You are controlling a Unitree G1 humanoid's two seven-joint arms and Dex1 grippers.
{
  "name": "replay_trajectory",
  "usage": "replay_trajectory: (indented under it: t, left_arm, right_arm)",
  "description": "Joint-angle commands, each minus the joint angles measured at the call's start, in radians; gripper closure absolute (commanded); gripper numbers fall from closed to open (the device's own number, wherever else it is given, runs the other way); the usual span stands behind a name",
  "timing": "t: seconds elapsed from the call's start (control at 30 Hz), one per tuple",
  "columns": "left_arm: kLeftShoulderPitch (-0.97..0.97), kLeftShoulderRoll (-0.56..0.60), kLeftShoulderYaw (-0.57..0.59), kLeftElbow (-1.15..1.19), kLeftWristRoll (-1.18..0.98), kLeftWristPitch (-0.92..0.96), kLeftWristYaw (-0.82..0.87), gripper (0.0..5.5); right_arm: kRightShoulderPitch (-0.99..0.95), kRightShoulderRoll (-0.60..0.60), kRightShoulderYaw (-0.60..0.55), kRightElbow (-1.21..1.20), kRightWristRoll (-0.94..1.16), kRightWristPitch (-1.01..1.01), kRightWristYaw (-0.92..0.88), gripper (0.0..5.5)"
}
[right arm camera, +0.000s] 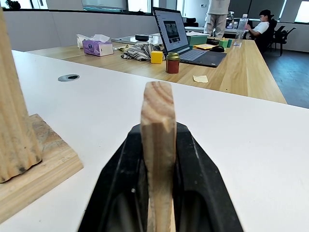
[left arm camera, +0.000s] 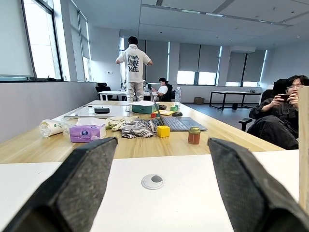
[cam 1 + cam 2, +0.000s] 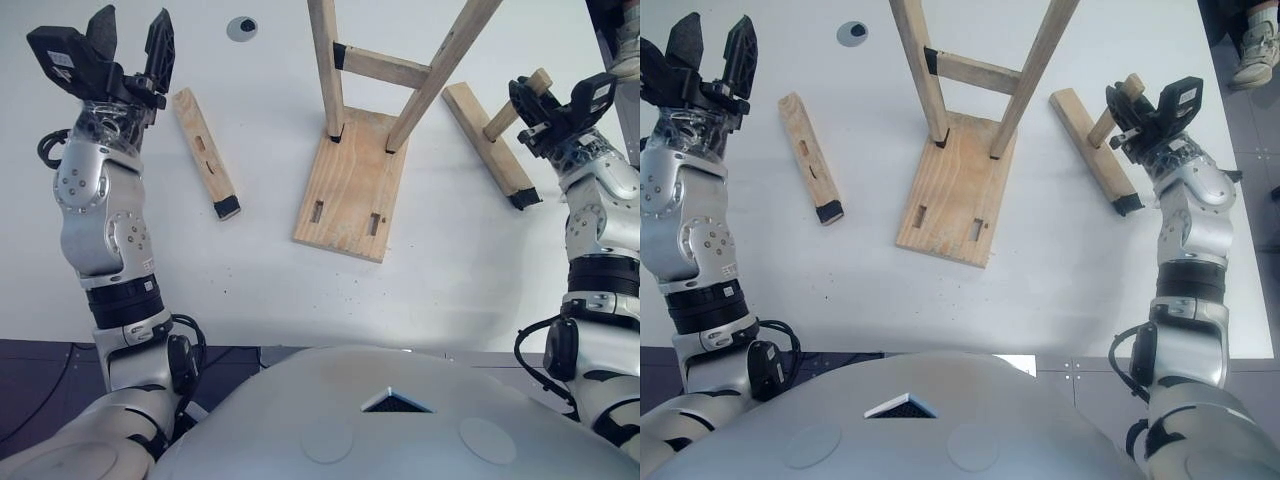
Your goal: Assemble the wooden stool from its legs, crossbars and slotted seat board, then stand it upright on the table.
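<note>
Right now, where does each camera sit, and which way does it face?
Left eye view: on the head, looking down at the seat board; left pincer and right pincer show.
Right eye view: beside it, same scene.
Left wrist view: left wrist, facing forward across the table; open fingers show.
Right wrist view: right wrist, same direction; pincer grips a crossbar.
Both wrist views share the laptop.

This is an open-plan office. Past the white table (image 2: 203, 198) with its round cable grommet (image 2: 152, 181) stands a long wooden desk (image 2: 145, 146) holding a laptop (image 1: 175, 33), a tissue box (image 2: 85, 133) and a small jar (image 2: 194, 136). More desks (image 2: 231, 93) and a black office chair (image 2: 278, 86) stand behind. Tall windows (image 2: 41, 41) line one wall, roller blinds (image 2: 208, 58) hang at the far end, and a panelled ceiling (image 2: 207, 19) runs overhead.
</note>
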State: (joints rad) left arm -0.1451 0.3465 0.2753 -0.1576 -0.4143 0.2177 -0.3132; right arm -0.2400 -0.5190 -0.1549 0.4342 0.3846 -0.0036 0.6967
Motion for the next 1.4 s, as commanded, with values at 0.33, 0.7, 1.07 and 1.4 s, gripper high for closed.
replay_trajectory:
  t: [0.33, 0.7, 1.07, 1.4]
  left_arm:
    - [0.030, 0.009, -0.009, 0.033, 0.052, -0.012, -0.001, 2.07]
    - [0.067, -0.001, -0.006, 0.028, 0.073, -0.016, 0.008, 2.07]
    - [0.027, 0.025, -0.012, 0.052, 0.069, 0.004, -0.016, 2.07]
    - [0.022, 0.005, -0.019, -0.045, -0.063, 0.133, -0.059, 2.07]
  right_arm:
    - [0.070, -0.078, 0.035, -0.095, -0.087, 0.085, 0.052, 4.16]
    - [0.079, -0.235, 0.120, -0.112, -0.251, 0.134, 0.152, 2.26]
    - [0.035, -0.262, 0.181, 0.028, -0.312, 0.096, 0.286, 2.86]
    - [-0.087, -0.207, -0.028, -0.039, -0.075, 0.370, 0.253, 3.42]
